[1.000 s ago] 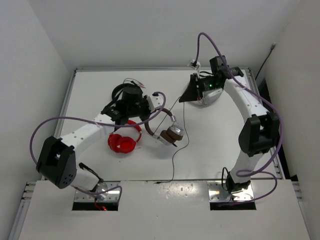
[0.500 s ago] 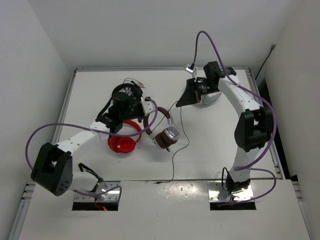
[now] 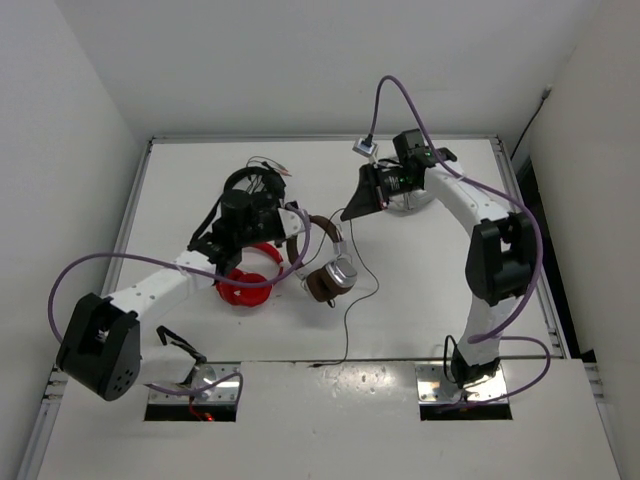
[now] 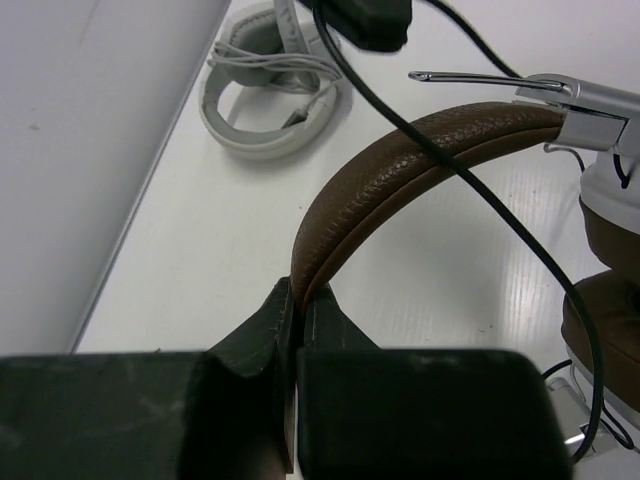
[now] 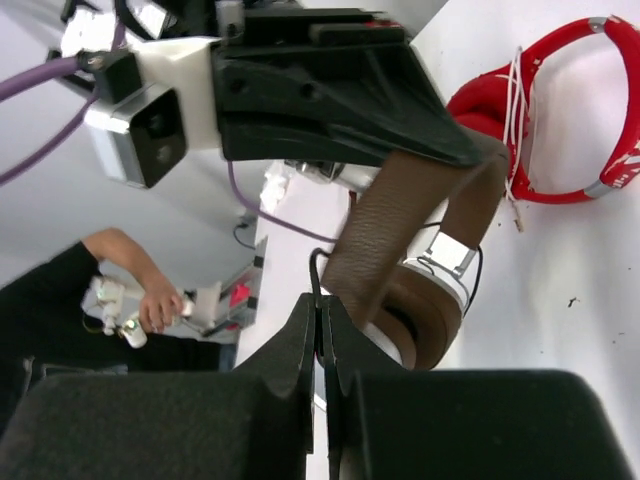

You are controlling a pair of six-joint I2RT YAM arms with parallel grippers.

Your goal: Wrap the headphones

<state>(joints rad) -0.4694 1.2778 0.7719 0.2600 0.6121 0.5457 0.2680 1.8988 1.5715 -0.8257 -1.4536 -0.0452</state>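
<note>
Wrapping looks to be barely starting: the left gripper (image 4: 297, 300) is clamping the brown-banded, silver-cupped headphones (image 3: 325, 262), the right gripper (image 5: 320, 300) is pinching their thin black cable (image 3: 346, 330), mostly trailing loose.

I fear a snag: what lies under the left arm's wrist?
Red headphones lying on the table; the left wrist covers their far side, which cannot be seen.
</note>
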